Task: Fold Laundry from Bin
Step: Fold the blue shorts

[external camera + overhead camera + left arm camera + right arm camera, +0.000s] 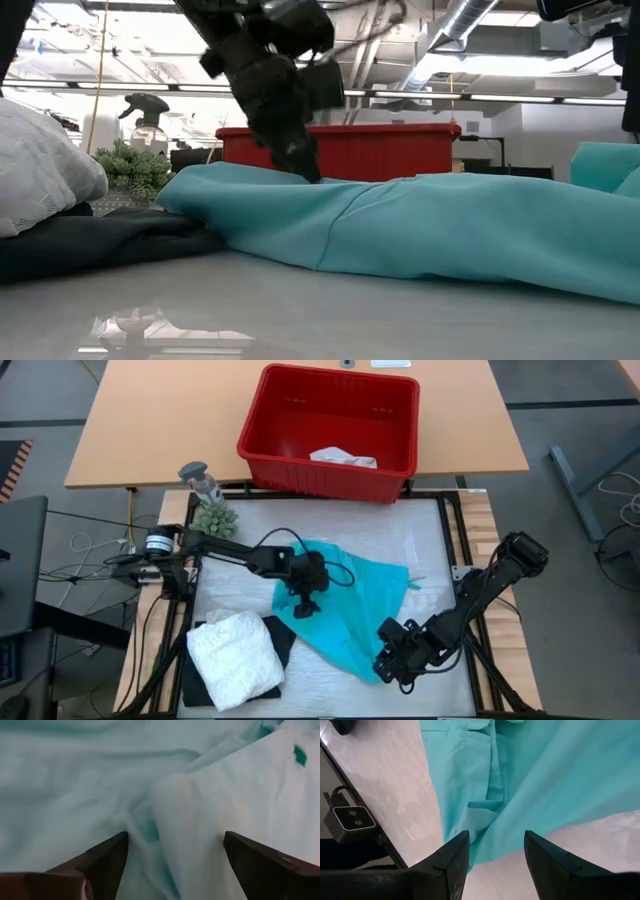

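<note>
**Two pincers at the teal cloth**

The teal cloth (350,605) lies spread in the middle of the bench (420,525), and I use it as the landmark. The left pincer (303,608) stands on the edge of the teal cloth that faces the white bundle. Its fingers (107,862) are wide apart, one on each side of a raised fold, and they do not close on it. In the low view this pincer (305,170) points down and its tip touches the top of the teal cloth (430,225).

The right pincer (392,660) is at the opposite lower corner of the teal cloth, just at its hem. Its fingers (452,857) stand moderately open, with the hem of the teal cloth (530,785) lying between and beyond them; I see no grip on the fabric.

Beside the teal cloth, on the left arm's side, a white lacy bundle (235,660) rests on a black garment (200,685). Only the black garment touches the teal cloth at its edge.

The red bin (330,430) stands beyond the teal cloth, on a wooden table behind the bench. One white piece (343,457) lies inside it, against the wall nearest to the teal cloth.

A small green plant (214,518) and a spray bottle (201,478) stand between the bin and the left arm's base, apart from the teal cloth.
</note>
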